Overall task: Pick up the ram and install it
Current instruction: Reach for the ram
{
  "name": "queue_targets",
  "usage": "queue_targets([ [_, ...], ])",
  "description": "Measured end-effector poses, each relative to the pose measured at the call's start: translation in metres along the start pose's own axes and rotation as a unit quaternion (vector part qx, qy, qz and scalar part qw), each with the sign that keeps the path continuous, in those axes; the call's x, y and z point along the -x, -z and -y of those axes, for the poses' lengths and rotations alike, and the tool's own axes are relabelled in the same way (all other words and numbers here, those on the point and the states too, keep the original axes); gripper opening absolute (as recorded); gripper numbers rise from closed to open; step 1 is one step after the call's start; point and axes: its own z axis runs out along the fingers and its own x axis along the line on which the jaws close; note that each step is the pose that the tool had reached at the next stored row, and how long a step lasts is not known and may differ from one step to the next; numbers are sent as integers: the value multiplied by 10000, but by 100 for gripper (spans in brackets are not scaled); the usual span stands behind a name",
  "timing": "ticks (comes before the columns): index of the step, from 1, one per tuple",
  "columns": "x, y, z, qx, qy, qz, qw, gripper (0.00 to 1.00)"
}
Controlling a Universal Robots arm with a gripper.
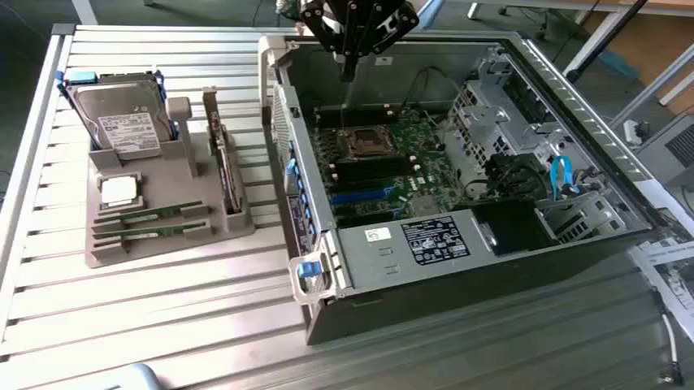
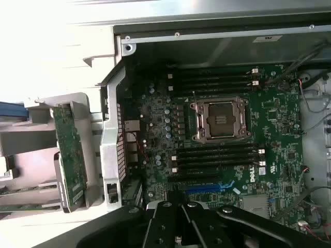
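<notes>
Two ram sticks (image 1: 149, 216) lie flat in slots at the front of the grey holder (image 1: 162, 244), on the exterior view's left; they are green and narrow. My gripper (image 1: 347, 71) hangs high over the back of the open computer case (image 1: 456, 244), far from the ram. Its fingers are shut together with nothing between them. In the wrist view the gripper (image 2: 180, 219) points down at the motherboard (image 2: 279, 119), which has black memory slots (image 2: 217, 157) on both sides of the processor socket (image 2: 220, 120).
The holder also carries a hard drive (image 1: 125, 118), a square silver processor chip (image 1: 117, 191) and an upright card with a metal bracket (image 1: 223, 158). Cables and a drive cage (image 1: 574, 211) fill the case's right side. Everything rests on a slatted metal table (image 1: 162, 309).
</notes>
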Motion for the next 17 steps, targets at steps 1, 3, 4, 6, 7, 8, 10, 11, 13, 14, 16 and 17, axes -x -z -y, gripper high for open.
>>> queue_targets([
  [1,-3,0,0,-1,0,0,10000,11],
  [3,-10,0,0,0,-1,0,10000,11],
  [4,-16,0,1,0,-1,0,10000,11],
  [6,-36,1,3,0,0,0,10000,11],
  [7,-42,1,3,0,0,0,10000,11],
  [8,-46,2,3,-1,0,0,10000,11],
  [10,-57,2,4,0,0,0,10000,11],
  [11,-63,2,5,0,0,0,10000,11],
  [13,-77,2,6,0,0,0,10000,11],
  [14,-84,2,6,0,0,0,10000,11],
  [16,-108,3,8,0,0,0,10000,11],
  [17,-118,3,9,0,0,0,10000,11],
])
